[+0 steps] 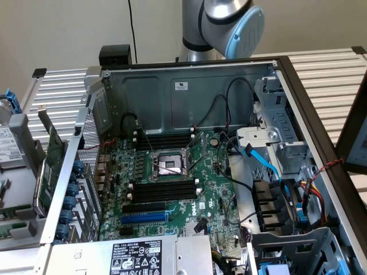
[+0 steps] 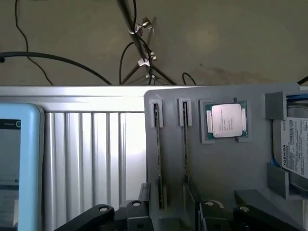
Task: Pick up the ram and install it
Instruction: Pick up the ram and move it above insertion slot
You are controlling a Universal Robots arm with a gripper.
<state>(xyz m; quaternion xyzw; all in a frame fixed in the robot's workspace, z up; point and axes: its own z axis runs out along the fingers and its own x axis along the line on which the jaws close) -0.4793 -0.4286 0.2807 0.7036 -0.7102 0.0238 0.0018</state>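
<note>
Two ram sticks stand on edge in narrow slots of a grey holder tray (image 2: 226, 168): one ram stick (image 2: 157, 154) and a second (image 2: 185, 149) beside it. My gripper (image 2: 171, 216) hangs over the tray's near end, its black linkage spread wide on either side of the sticks, open and holding nothing. In the exterior view the open computer case (image 1: 189, 91) shows the green motherboard (image 1: 212, 195) with long black memory slots (image 1: 163, 190) beside the CPU socket (image 1: 169, 163). The arm's grey and blue joint (image 1: 235, 26) stands behind the case.
On the holder tray sit a CPU chip (image 2: 226, 120) and a hard drive (image 2: 293, 149). A blue-edged screen (image 2: 17, 163) lies on the ribbed table. A green expansion card (image 1: 54, 154) stands at the exterior view's left. Cables (image 1: 269, 166) crowd the case's right side.
</note>
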